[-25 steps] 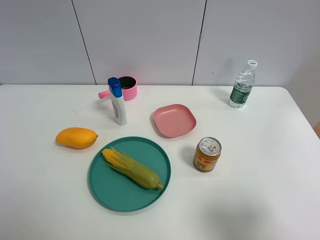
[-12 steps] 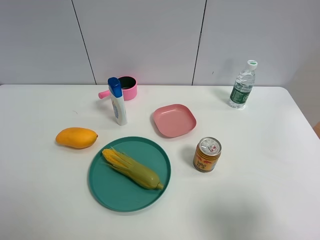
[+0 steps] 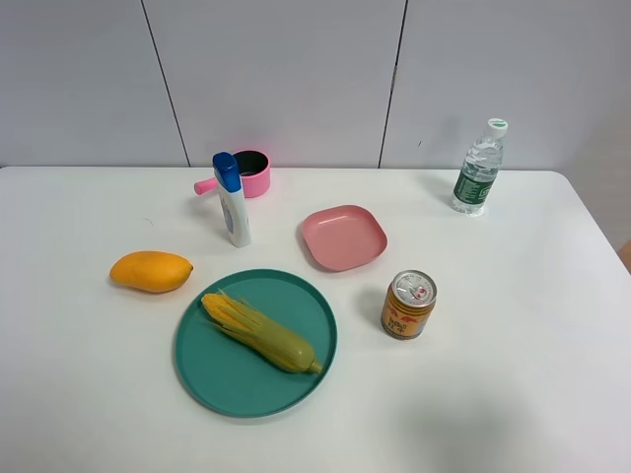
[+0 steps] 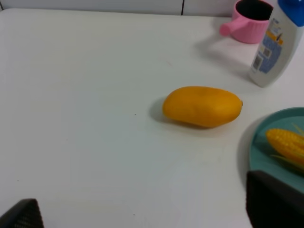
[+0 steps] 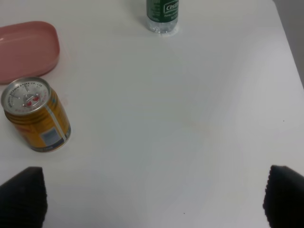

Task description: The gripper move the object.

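Right now I'm looking at the mango (image 4: 203, 106) lying on its side on the white table (image 4: 85, 118), ahead of the left claw (image 4: 142, 216) and a little toward its right-hand finger, well apart from both fingertips. I'm judging it as smooth, rounded and fairly firm, with some weight, so it could roll or slip; I'm planning to take it across its narrow middle, with the jaws spanning the short width rather than the long axis. Beyond the mango from the claw, a white bottle with a blue cap (image 4: 278, 40) and a pink cup (image 4: 249, 20) are standing; off to the claw's right, a teal plate (image 4: 266, 142) is carrying a corn cob (image 4: 285, 145), just beside the mango's far end.

I'm seeing only two dark fingertips at the corners of the left wrist view, set wide apart with nothing between them, so that claw is released and hanging well above the table. The right claw (image 5: 152, 202) is likewise spread and holding nothing, with a drink can (image 5: 35, 116) ahead of its left finger. Neither arm is showing in the high view.
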Tool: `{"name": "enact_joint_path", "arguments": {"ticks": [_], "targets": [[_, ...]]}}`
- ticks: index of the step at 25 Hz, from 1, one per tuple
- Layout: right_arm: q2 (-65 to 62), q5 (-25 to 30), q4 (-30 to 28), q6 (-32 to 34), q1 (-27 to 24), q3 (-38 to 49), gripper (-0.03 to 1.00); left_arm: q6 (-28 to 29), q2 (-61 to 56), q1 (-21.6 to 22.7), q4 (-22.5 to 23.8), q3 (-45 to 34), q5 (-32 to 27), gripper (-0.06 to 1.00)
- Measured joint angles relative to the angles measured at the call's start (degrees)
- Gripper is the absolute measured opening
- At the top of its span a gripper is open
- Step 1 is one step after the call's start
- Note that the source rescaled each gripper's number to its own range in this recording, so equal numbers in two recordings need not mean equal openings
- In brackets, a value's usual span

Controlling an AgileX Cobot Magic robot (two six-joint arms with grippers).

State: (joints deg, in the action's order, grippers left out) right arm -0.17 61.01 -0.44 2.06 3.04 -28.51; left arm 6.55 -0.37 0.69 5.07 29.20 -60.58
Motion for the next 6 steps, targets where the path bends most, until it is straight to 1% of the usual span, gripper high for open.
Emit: {"name": "enact_joint_path", "arguments": {"ticks": [6], "targets": [[0.00, 0.00, 0.00, 0.05, 0.00, 0.00, 0.76, 0.00, 0.00, 0.00, 0.00, 0.00, 0.00, 1.00]]}}
